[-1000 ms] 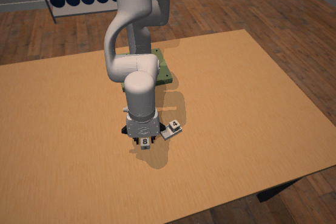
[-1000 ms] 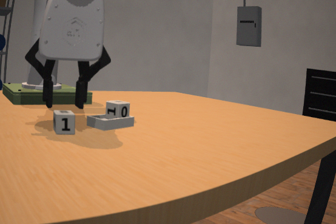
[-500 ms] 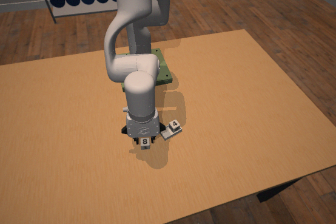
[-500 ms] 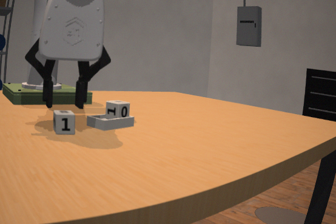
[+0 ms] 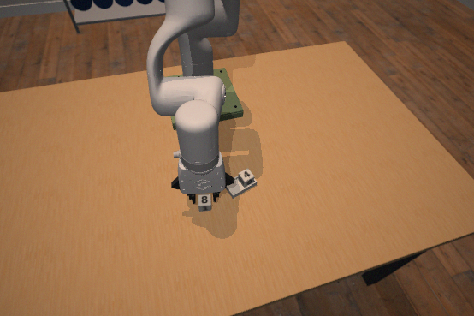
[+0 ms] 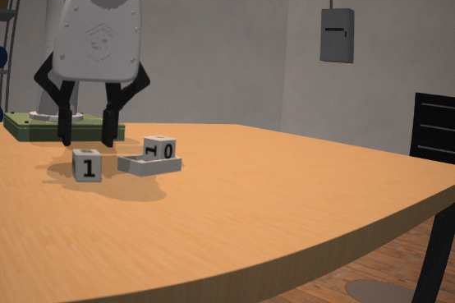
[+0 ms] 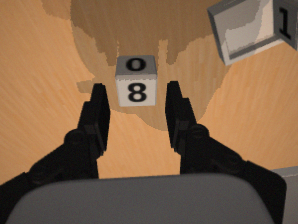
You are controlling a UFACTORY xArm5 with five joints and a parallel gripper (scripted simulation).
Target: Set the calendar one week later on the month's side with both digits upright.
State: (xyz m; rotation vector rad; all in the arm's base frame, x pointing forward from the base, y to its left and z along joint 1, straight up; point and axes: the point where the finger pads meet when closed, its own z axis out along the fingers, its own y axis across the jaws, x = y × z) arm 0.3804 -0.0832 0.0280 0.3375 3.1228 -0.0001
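Observation:
A white cube (image 5: 204, 204) (image 6: 87, 166) (image 7: 136, 93) stands flat on the table, outside the tray. It has 8 on top, 0 on one side and an upright 1 on the side facing the exterior camera. My gripper (image 5: 204, 198) (image 6: 87, 144) (image 7: 137, 97) is half open and empty. Its fingertips are above the table, one to each side of this cube in the wrist view, not touching it. The grey tray (image 5: 234, 193) (image 6: 162, 167) (image 7: 218, 40) lies flat to the right. The other cube (image 5: 246, 177) (image 6: 159, 148) (image 7: 286, 22) stands in its right part, with 4 on top, a sideways 1 and an upright 0 on sides.
The tray's left part holds no cube. The green base plate (image 5: 233, 103) (image 6: 94, 130) stands behind the tray and cubes. The arm hangs over the table from there. The table's front edge (image 6: 287, 261) is well in front of the cubes.

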